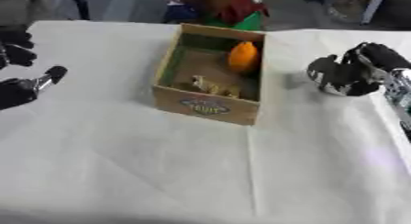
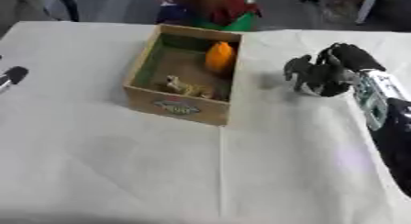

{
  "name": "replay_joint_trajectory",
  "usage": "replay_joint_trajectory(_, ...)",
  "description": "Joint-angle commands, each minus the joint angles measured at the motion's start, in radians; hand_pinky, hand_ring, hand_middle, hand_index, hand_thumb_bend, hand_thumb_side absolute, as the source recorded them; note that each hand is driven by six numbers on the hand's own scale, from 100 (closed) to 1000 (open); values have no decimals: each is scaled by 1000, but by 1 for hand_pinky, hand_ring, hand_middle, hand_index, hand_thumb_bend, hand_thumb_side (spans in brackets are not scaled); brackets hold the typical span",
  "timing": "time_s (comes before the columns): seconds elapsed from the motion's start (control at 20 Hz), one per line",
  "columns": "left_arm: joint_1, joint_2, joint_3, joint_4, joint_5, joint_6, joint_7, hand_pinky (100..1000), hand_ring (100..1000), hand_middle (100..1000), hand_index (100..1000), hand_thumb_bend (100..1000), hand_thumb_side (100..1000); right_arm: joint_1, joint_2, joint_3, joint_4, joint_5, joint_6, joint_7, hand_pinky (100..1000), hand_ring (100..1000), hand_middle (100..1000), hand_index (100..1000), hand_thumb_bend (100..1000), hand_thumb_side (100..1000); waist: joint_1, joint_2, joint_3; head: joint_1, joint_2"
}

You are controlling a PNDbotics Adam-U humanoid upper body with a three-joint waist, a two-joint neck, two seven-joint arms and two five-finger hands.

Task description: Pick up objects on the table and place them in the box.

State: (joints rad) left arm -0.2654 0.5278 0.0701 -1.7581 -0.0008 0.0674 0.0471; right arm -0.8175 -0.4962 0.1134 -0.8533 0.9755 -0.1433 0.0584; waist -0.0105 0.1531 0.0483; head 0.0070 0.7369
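White cloth over the tabletop (image 1: 201, 172) is nearest, bare, with a crease running toward the box corner. Wooden box (image 1: 210, 106) sits mid-table, open top, near wall facing camera. Inside: an orange object (image 1: 243, 56) leaning on the far right wall and a small tan figure (image 1: 210, 86) near the front. Both look already deposited. Label on the box front is a coloured oval emblem; lettering not readable.

Right hand (image 2: 321, 74) moves low over the cloth just right of the box, fingers curled downward. It is holding a dark grey toy animal. Left hand (image 1: 24, 87) idle at the left edge, fingers relaxed and apart, holding nothing.

No other loose item visible on the cloth. Colourful clutter (image 1: 233, 7) sits beyond the far edge.
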Motion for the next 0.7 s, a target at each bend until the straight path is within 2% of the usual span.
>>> replay_joint_trajectory(0.05,-8,23,12,-13,0,-3,-1,636,606,585,695,639,100,-20,-35,5,-76,-57,-5,0,351,213,158,427,355,100,-2,-20,-2,1,-11)
replay_joint_trajectory(0.4,-6,26,13,-13,1,-3,-1,635,606,585,695,637,100,-51,-26,39,-235,-187,-3,33,353,211,148,419,350,100,-8,-27,0,-1,-12)
replay_joint_trajectory(0.7,-7,26,9,-14,4,-4,-4,635,606,585,695,635,100,-115,32,77,-317,-253,-11,78,359,212,147,419,344,100,-10,-33,6,-11,-11)
